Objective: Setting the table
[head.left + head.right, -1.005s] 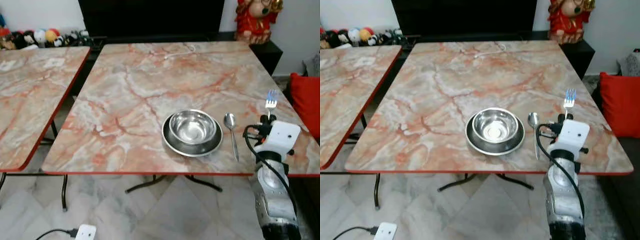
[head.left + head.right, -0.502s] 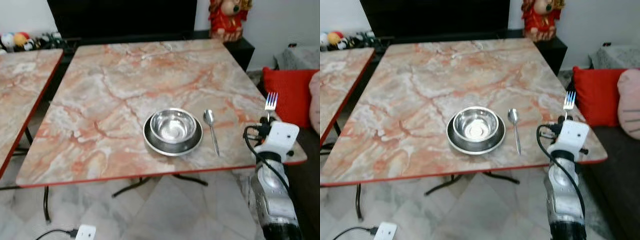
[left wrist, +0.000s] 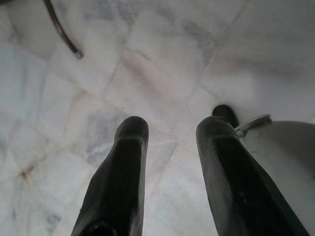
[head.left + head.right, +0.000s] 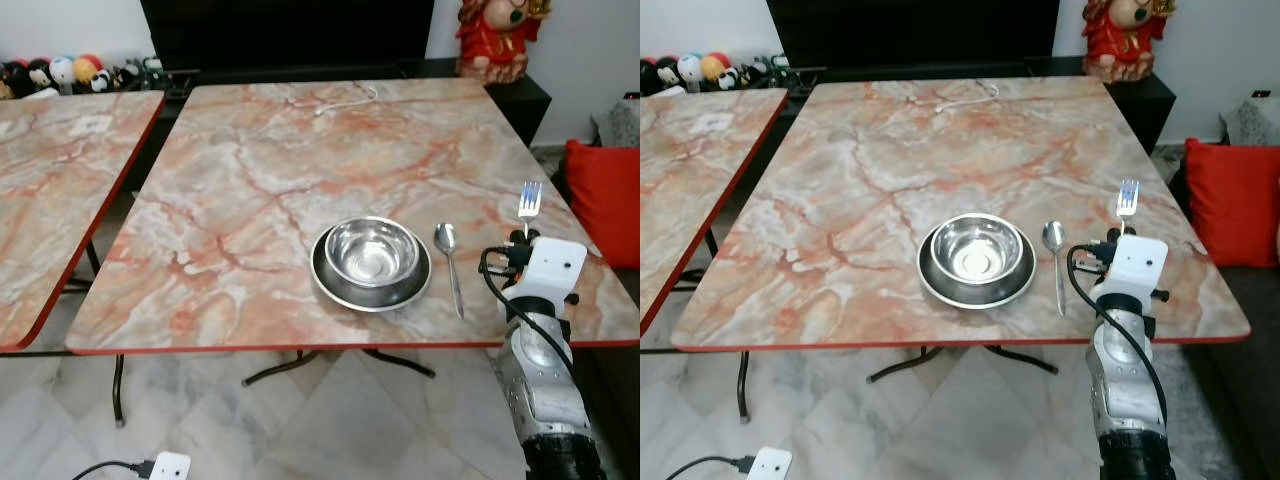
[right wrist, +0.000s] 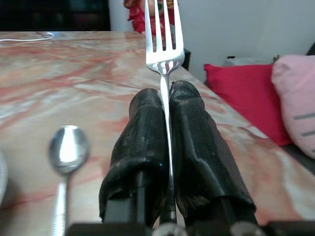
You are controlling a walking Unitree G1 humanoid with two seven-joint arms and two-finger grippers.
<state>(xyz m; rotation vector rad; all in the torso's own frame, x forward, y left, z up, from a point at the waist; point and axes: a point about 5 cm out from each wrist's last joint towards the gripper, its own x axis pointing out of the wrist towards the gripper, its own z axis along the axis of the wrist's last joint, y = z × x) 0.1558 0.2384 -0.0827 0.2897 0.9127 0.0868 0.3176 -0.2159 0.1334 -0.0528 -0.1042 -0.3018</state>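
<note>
Since last frame: whole view slid sideways, table sits further right in my eyes than half a sec ago, so that's my head turning, not the stuff. Bowl, plate, spoon keep the same layout w/ each other, and my right arm is still up w/ the fork.

Right gripper [image 5: 166, 105]: clamped tight on the fork [image 5: 164, 34], both black fingers pressed flat against the handle, no gap. Tines stick out past the fingertips, pointing up and away from me. Hovering over the near right part of the table, just right of the spoon.

Left gripper [image 3: 172, 132]: hanging idle, fingers apart w/ nothing between them, pale marble floor tiles below.

Table [image 4: 300, 140]: pinkish-orange marble top w/ red edge.

Bowl [image 4: 372, 252]: shiny steel, sitting inside the plate [image 4: 335, 287], a darker steel one, near the front edge, right of centre.

Spoon [image 4: 450, 262]: flat on the table just right of the plate, bowl end away from me, handle toward me. Not touching the plate.

Other stuff: 2nd table [image 4: 60, 180] same pattern on my left, red cushion [image 4: 605, 200] on the right, red figurine [image 4: 498, 38] behind the far right corner, white cable [image 4: 345, 100] on the far part of the table.
</note>
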